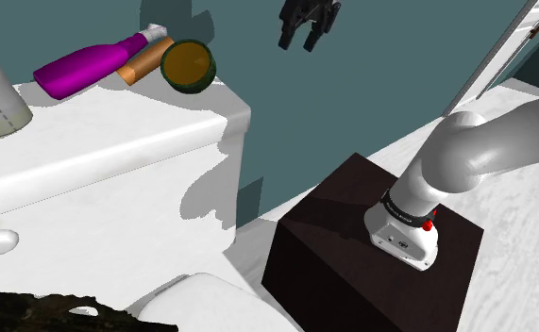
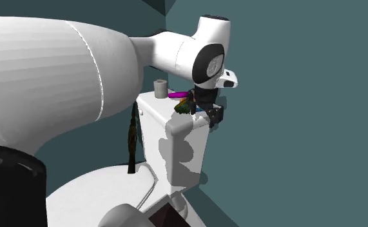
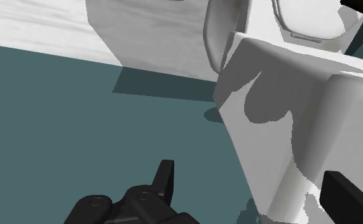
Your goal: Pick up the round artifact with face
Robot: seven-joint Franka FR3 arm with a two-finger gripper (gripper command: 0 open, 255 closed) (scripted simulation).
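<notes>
- Shoulder view: round artifact point(image 1: 189, 65), olive rim and brown face, sits near the toilet tank lid point(image 1: 116, 132) corner, beside an orange bottle point(image 1: 145, 58).
- Gripper point(image 1: 299, 41) at its 2 o'clock, well apart; jaws apart, empty.
- Risk: an off-centre touch could roll it off the lid's edge.

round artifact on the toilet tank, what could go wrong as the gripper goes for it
1. The round artifact sits near the end of the tank lid; a nudge could push it off.
2. The orange-brown bottle seems to touch it, so the open gripper might catch both or roll the magenta bottle.
</notes>
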